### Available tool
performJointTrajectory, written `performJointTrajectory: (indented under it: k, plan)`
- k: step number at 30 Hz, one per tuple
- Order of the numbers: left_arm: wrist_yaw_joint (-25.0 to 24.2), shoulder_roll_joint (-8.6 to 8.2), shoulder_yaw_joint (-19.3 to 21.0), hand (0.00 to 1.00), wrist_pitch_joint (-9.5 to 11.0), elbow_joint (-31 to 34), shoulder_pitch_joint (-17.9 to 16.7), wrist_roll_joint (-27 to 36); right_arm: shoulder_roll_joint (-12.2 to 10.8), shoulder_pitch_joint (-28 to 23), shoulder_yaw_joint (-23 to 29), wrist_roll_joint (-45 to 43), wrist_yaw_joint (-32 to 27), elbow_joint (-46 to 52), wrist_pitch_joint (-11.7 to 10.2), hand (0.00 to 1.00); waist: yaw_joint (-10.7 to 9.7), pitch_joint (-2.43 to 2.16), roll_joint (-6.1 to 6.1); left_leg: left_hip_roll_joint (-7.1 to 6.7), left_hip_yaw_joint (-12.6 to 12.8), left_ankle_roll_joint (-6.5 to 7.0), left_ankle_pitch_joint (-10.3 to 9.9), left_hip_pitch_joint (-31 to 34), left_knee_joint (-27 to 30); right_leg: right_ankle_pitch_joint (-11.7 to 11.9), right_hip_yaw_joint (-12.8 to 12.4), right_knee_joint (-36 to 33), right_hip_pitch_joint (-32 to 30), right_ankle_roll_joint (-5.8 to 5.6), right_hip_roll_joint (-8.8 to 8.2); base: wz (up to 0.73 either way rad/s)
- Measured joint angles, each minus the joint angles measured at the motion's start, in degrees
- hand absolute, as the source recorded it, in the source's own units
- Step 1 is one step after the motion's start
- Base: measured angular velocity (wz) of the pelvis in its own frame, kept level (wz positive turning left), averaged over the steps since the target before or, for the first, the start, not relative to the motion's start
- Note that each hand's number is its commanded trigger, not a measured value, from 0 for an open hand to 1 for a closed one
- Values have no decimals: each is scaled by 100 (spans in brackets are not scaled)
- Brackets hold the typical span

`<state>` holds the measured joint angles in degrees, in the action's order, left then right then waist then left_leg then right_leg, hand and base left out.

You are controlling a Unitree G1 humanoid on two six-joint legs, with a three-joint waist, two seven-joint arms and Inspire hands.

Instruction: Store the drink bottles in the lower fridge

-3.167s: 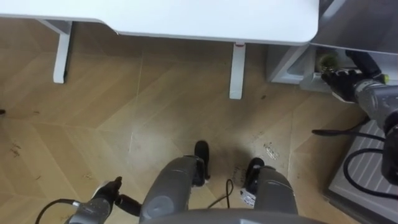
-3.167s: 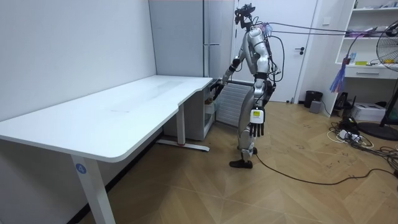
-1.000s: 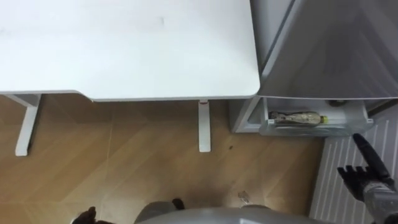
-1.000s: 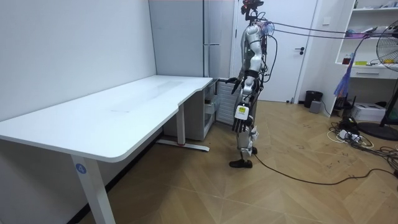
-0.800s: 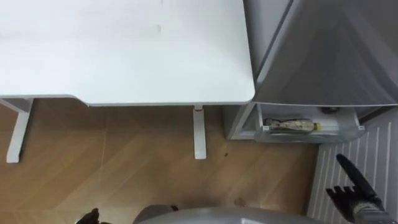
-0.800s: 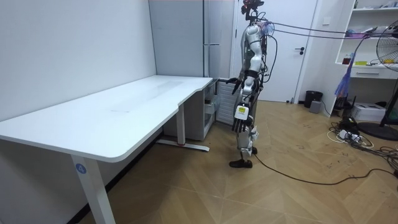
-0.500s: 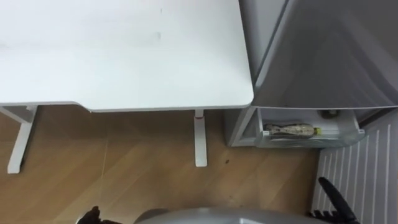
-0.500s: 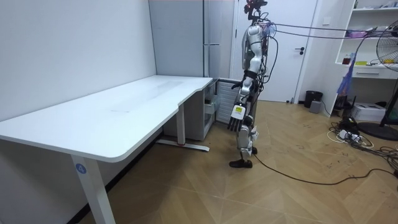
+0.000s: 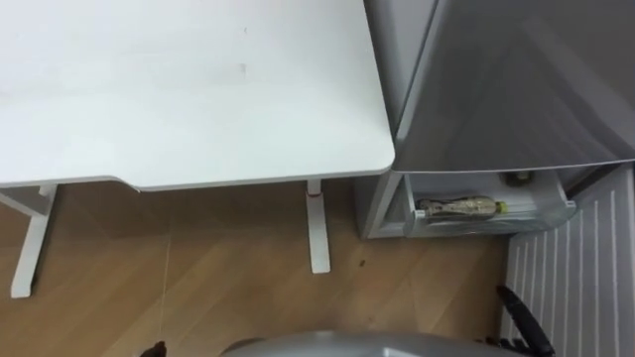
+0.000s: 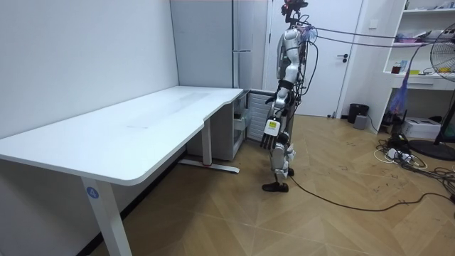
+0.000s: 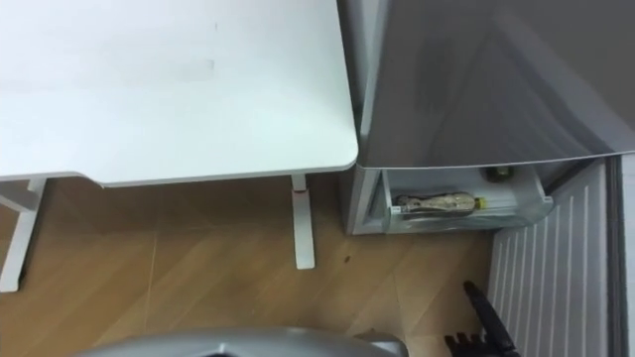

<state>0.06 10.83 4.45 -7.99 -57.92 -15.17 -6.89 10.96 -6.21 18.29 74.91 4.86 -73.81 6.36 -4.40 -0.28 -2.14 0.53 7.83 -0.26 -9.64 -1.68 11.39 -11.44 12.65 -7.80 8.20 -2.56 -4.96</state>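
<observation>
white desk (image 9: 198,89) adjoins the fridge (image 9: 516,89), whose open lower bin holds one bottle (image 9: 456,207) laid flat, likely to stop it rolling; right hand (image 9: 518,315), fingers straight and empty, hangs nearby, left hand (image 10: 271,135) hangs slack.

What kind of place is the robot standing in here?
Probably an office or lab room: a long white desk, a grey fridge beside it with its lower compartment open, and a standing fan near wall shelves.

Right hand (image 9: 518,315) cut by bottom edge; bottle (image 9: 454,207) detail unclear.
</observation>
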Motion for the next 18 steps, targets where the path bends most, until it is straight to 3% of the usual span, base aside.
performJointTrajectory:
  k: [7, 18]
  plan:
    - [-69, -66, 10, 0, -47, 0, -1, -12, -35, 45, 112, 392, -26, 2, 1, 0, 3, 28, 58, 5, -1, 1, -38, -3, 45, 0, -4, -7, 9, 0, 3, -1]
    - [-53, -77, 87, 0, -57, -1, 110, -4, -112, 189, 100, 947, 2, 45, -6, 0, 26, 20, 120, 21, -9, 29, -162, 237, 289, -31, 13, -123, -180, -18, -14, 0]
